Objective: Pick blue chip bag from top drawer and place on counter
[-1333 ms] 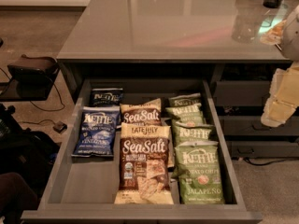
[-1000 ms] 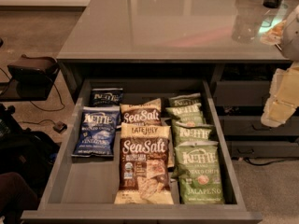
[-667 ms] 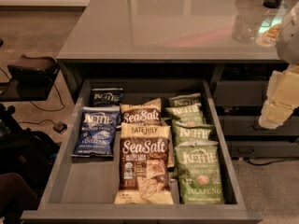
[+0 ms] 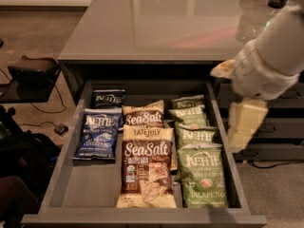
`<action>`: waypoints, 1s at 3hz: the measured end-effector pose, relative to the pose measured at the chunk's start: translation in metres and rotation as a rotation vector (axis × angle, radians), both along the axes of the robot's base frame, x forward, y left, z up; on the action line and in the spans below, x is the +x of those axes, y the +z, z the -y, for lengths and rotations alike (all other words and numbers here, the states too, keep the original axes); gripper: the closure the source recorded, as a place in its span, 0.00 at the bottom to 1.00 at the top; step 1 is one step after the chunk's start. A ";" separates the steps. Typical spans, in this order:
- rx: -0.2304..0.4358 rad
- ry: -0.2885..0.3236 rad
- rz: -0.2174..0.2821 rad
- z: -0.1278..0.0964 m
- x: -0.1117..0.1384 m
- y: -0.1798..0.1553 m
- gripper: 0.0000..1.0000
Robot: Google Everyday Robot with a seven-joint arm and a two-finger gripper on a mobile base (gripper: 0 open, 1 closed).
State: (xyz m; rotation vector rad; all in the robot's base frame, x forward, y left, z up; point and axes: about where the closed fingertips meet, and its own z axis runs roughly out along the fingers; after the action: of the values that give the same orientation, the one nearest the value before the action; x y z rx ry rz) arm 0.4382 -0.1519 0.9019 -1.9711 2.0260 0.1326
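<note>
My end effector hangs beside the top drawer, at its right wall; my jaws are fully open. The blue chip bag lies in its left row

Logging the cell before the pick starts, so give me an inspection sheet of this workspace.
Surface: counter, glossy grey, black cup at far right.
Job's things: blue chip bag flat in the left row of the open top drawer.
Clutter: navy bag behind it; Sea Salt bags in the middle; green bags on the right.
Gripper: gripper above the drawer's right wall, touching no bag.
Cables: cable on the floor, left.
Surroundings: black case at left.
</note>
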 end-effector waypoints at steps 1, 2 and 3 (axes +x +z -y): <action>0.066 0.095 0.001 -0.042 0.016 -0.044 0.00; 0.110 0.132 0.014 -0.081 0.041 -0.083 0.00; 0.185 0.114 0.021 -0.111 0.068 -0.108 0.00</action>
State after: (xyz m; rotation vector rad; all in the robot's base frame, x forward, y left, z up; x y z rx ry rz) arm 0.5064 -0.0405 0.7939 -1.9624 1.8168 0.3113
